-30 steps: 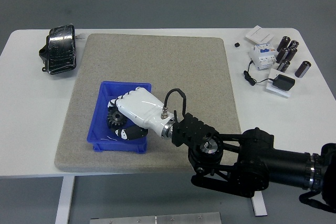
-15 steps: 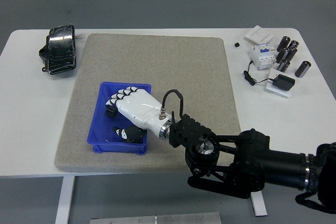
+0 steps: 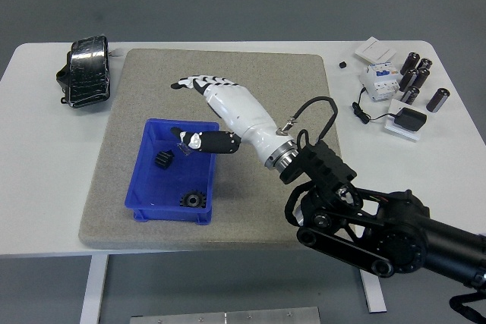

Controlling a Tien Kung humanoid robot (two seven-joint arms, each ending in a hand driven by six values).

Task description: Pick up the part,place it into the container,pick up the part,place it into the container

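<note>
Blue container (image 3: 152,199) long axis near-to-far, two black gears (image 3: 162,158) inside, one flat, one on its side, right hand (image 3: 220,108) fingers (image 3: 199,81) spread, empty

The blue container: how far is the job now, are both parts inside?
Done: two black gear parts lie in the blue container, one toward its far left and one by its near wall. In hand: nothing; the right robot hand is open above the container's far edge. Left: no other such part shows on the grey mat.
</note>
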